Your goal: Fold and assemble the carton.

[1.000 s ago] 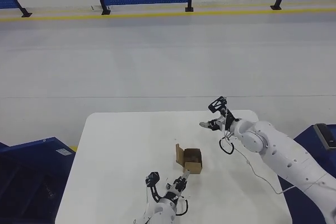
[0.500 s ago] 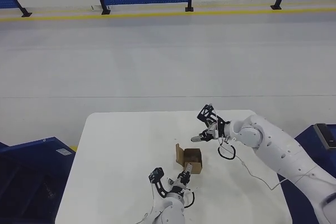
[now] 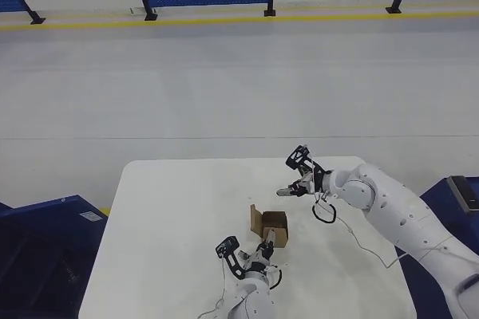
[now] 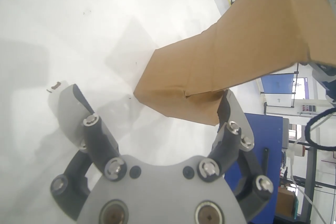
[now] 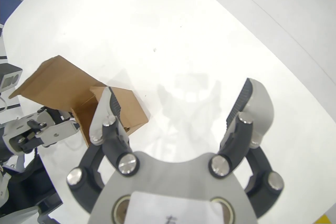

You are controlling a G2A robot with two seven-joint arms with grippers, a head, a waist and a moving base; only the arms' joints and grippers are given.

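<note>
1. The carton (image 3: pixel 275 226) is a small brown cardboard box. It stands on the white table (image 3: pixel 168 223), right of the middle and toward the near side.
2. Its walls are up and its top is open, so the inside shows. One flap (image 3: pixel 256 216) stands upright along its left side.
3. I judge the work to be about halfway. The body looks squared into a box, but the top is not yet closed. The raised flap and any others have yet to be folded down and tucked. I cannot tell whether the bottom is locked.
4. My left claw (image 4: pixel 147 100) sits at the near side of the carton with its fingers spread wide. One fingertip (image 4: pixel 232 110) is at the carton's near upper edge. The other is well apart from it, over bare table. This claw grips nothing.
5. My right claw (image 5: pixel 179 89) hovers over the table, to the far right of the carton and apart from it. Its fingers are spread wide and it is empty.
6. For open room, bare tabletop stretches to the left and far side of the carton. The right side is tighter, with my right arm reaching in above it and the table's right edge nearer. My left arm takes up the near side, so the freest way in to the flap is from the left or from above.
</note>
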